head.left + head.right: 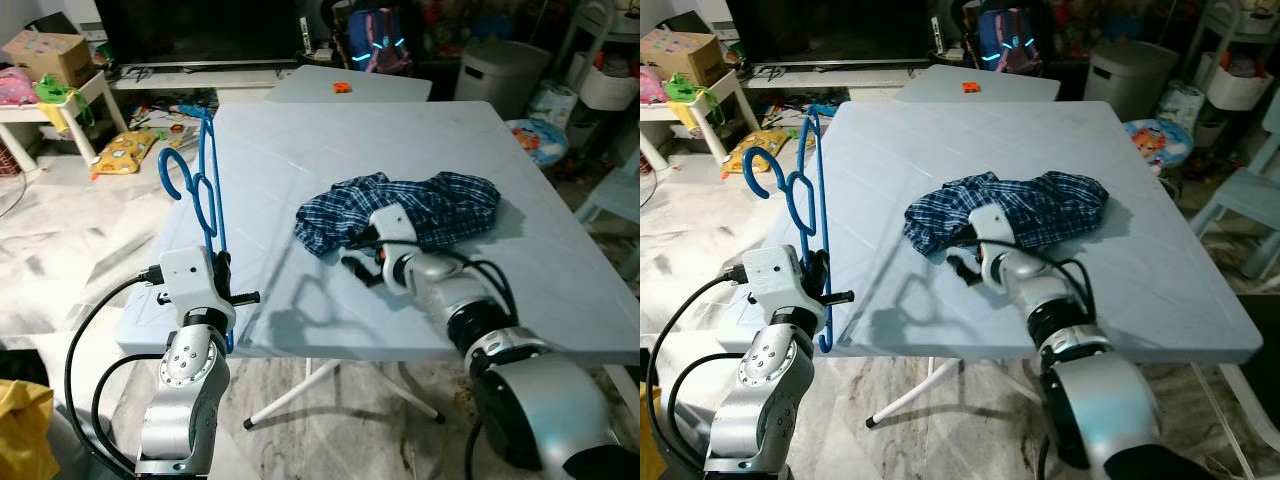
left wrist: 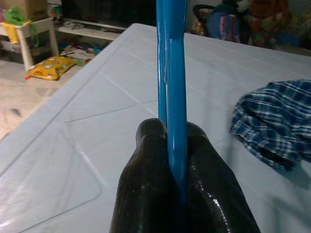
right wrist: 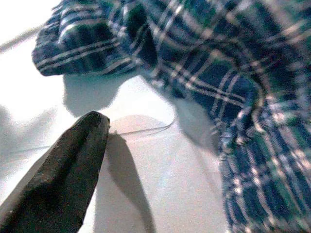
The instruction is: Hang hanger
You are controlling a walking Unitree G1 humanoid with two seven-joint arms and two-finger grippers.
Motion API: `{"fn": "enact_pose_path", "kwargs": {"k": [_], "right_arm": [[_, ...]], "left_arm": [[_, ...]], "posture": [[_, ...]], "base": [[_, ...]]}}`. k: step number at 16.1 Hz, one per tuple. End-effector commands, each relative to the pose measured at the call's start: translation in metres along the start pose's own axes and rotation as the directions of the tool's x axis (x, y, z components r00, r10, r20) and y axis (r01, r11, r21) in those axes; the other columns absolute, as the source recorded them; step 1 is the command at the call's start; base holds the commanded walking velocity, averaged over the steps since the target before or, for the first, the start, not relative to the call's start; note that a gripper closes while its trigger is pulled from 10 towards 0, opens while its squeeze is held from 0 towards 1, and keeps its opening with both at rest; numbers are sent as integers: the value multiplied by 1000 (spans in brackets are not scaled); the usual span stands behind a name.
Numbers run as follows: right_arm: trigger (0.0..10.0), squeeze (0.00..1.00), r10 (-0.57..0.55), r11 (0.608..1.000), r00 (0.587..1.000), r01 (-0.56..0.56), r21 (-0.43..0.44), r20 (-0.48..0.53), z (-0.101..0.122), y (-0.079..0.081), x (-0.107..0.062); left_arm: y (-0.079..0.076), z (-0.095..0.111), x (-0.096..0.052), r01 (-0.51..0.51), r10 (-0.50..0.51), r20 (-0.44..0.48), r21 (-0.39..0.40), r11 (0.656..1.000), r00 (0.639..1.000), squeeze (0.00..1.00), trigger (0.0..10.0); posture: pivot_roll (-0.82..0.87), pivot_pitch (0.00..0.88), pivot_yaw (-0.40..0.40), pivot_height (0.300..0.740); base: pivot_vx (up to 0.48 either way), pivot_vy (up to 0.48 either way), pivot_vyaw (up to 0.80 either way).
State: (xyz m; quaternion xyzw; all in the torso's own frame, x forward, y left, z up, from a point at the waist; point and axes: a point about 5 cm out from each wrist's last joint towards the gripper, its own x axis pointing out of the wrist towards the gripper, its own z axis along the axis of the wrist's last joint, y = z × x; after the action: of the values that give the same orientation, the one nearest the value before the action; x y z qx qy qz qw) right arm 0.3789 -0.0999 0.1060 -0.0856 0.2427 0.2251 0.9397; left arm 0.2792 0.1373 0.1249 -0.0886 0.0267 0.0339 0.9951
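A blue plastic hanger [image 1: 205, 190] stands upright over the table's left front corner, hook toward the left. My left gripper [image 1: 222, 272] is shut on its lower bar, the two black fingers [image 2: 150, 160] pressed on either side of it. A crumpled blue plaid shirt [image 1: 440, 205] lies in the middle of the pale blue table [image 1: 330, 140]. My right gripper [image 1: 357, 254] hovers just over the tabletop at the shirt's near left edge, open with nothing between its fingers. One of its fingers [image 3: 68, 165] points at the cloth [image 3: 218, 73] from a short gap away.
A second pale table with a small orange thing [image 1: 342, 88] stands behind. A backpack [image 1: 378, 42] and a white bin [image 1: 500, 70] are further back. Toys [image 1: 130, 148] litter the floor at left beside a low white table [image 1: 60, 100]. A light-blue chair [image 1: 615, 195] stands right.
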Motion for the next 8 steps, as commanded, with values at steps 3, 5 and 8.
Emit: {"fn": "enact_pose_path", "kwargs": {"k": [3, 5, 8], "right_arm": [[10000, 0, 118, 993, 983, -120, 2, 138, 28, 32, 7], [10000, 0, 102, 992, 988, -92, -90, 116, 21, 31, 7], [10000, 0, 4, 969, 999, 8, -246, 48, -4, -8, -6]], "left_arm": [[-7, 3, 1, 4, -3, 10, -25, 1000, 1000, 0, 10000], [-6, 3, 1, 0, 0, 12, -24, 1000, 1000, 0, 10000], [-3, 2, -1, -11, 11, 12, -23, 1000, 1000, 0, 10000]], "posture": [[-75, 4, 14, 740], [-71, 3, 10, 740], [-83, 3, 11, 740]], "base": [[0, 0, 0], [0, 0, 0], [0, 0, 0]]}}
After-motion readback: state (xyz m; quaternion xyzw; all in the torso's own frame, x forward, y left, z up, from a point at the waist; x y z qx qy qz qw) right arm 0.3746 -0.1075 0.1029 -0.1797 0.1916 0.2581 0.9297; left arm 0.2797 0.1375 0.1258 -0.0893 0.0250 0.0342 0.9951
